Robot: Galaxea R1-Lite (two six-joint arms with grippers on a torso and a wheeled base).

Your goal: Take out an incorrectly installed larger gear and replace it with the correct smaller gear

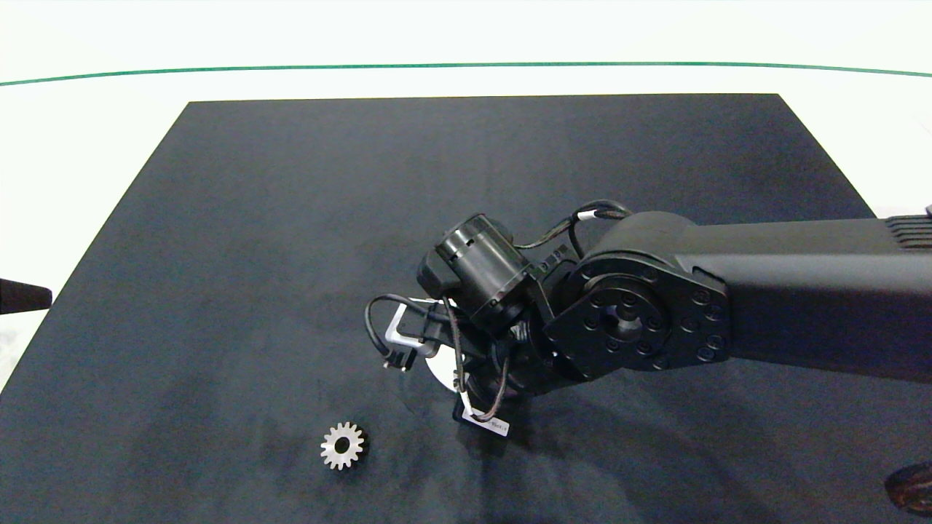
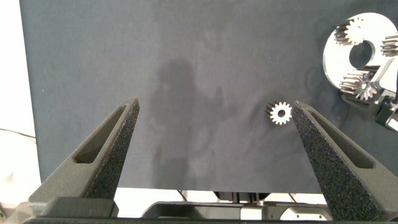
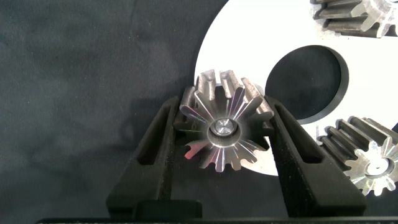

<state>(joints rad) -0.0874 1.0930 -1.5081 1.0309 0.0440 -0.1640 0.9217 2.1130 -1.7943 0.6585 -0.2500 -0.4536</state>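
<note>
A dark, felt-like mat (image 1: 291,218) covers most of a white table (image 1: 87,131), and a thin green line (image 1: 466,65) curves across the white surface beyond the mat's far edge.

At the left edge of the head view only the dark tip of the left arm (image 1: 22,296) shows, off the mat. The left gripper (image 2: 217,130) hangs with its two grey fingers spread wide and nothing between them, looking across the mat.

Toward the near left of the mat lies the smaller gear (image 1: 343,445), a small silver metal gear with short blunt teeth and a round centre hole, flat on the mat and well apart from both grippers.

Right of it, at the mat's middle, sits a round white plate (image 3: 249,50) with a large round hole in it. Two small blunt-toothed silver gears (image 3: 367,163) stand on the plate.

The right arm (image 1: 728,291) reaches in from the right edge and bends down over the plate. The right gripper (image 3: 222,134) is closed around the larger gear (image 3: 224,118), a silver metal gear with long, pointed, star-like teeth; its fingers (image 3: 163,155) press on opposite sides of the teeth at the plate's edge.
</note>
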